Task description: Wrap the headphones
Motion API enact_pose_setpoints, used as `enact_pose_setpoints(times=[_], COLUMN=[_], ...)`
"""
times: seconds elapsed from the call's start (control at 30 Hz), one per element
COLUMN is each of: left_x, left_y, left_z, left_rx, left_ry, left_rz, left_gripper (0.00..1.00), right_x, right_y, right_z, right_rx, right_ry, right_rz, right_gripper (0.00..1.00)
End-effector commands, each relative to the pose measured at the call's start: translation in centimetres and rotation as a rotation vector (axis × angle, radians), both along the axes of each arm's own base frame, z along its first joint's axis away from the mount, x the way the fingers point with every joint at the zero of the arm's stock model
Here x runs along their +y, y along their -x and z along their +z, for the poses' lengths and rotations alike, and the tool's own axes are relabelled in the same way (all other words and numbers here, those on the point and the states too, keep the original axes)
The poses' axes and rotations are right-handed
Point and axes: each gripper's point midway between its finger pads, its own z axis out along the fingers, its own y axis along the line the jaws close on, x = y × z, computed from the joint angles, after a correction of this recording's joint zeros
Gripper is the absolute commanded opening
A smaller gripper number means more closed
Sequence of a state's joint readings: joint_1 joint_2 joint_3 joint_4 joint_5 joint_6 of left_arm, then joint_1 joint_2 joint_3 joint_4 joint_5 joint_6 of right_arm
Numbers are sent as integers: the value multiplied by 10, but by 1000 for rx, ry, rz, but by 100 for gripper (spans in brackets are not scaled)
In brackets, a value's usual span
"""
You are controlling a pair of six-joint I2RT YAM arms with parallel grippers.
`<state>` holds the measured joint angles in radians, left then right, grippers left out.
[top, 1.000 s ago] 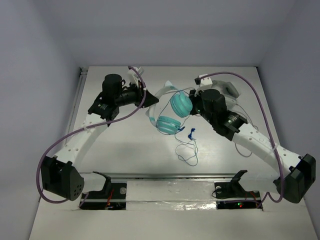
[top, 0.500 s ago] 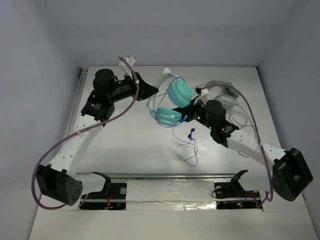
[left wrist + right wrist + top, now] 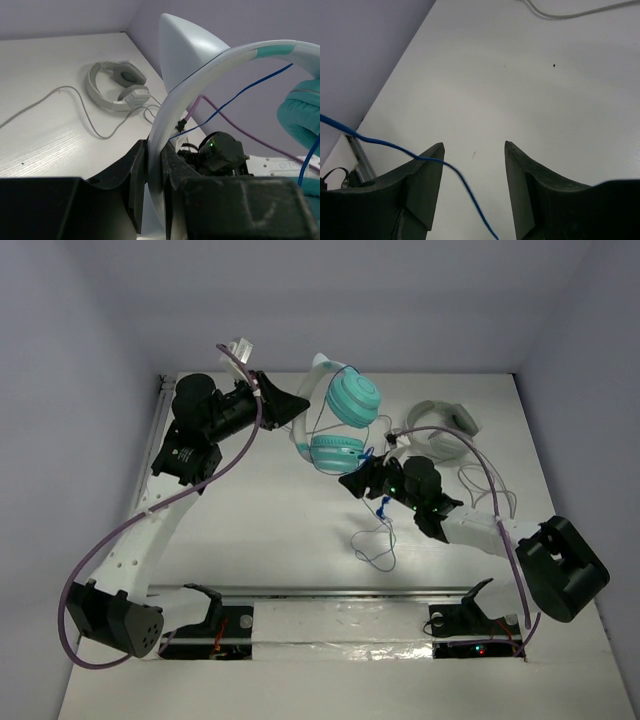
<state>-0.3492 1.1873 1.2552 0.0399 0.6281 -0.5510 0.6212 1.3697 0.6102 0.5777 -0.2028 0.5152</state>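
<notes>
Two cups of the teal headphones [image 3: 352, 400] are seen stacked one above the other at the upper centre of the top view, raised off the table [image 3: 250, 530], with the pale headband [image 3: 210, 62] arching away to frame-left. That band is clamped edge-on between the closed fingers of the left gripper [image 3: 296, 408], so the headset is carried from its left side and its long axis is laid roughly up and down the frame. The thin blue cable [image 3: 385, 145] is dropped from the cups toward the lower centre, where its slack is spread in loose loops on the table. The right gripper [image 3: 472, 150] is found just below the lower cup with its jaws parted and nothing grasped; in its wrist view the cable is draped across the left-hand finger and run down through the gap. The right arm is therefore judged the nearer to the cable, and the next turn of wrapping is judged to depend on that strand being caught there. White-grey headphones [image 3: 440, 423] are left lying apart at upper right
</notes>
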Motion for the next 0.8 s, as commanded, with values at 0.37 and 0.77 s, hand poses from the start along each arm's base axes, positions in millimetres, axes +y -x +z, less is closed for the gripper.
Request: enact_pose_setpoints(times=[0.37,0.77], left_x=[29,50], left_y=[2,-15], left_z=[103,102], left_rx=[-184,-166], left_ry=[193,258], left_rz=[177,328], left_gripper=[0,0], right_x=[-11,-21], right_y=[28,49], right_z=[-30,-55], right_rx=[109,195], right_ry=[-54,-27], right_rz=[5,-17], right_gripper=[50,47])
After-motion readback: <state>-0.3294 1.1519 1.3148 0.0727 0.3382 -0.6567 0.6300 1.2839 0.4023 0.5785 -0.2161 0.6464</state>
